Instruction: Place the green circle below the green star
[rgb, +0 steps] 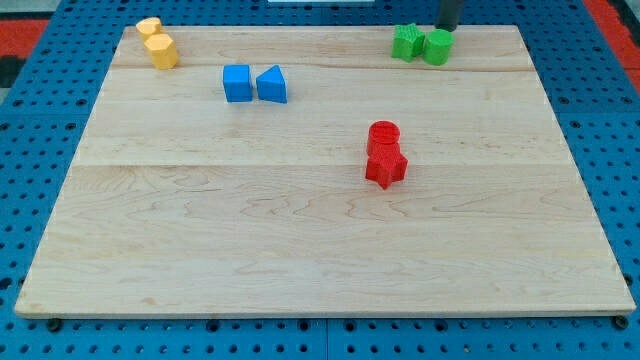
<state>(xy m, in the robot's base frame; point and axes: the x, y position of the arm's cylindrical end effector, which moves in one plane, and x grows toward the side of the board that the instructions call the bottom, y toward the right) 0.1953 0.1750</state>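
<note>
Red blocks sit nearest; farther up, the green circle touches the green star's right side, not below. The tip touches the circle's top edge; no fingers exist.

Quick count on the surface — two yellow blocks, two blue blocks, two green blocks, two red blocks — eight total.

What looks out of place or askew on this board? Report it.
Nothing stands out. The blocks sit upright in four tidy pairs: yellow, blue, red, and the green star touching the green circle. My tip is just above the circle.
</note>
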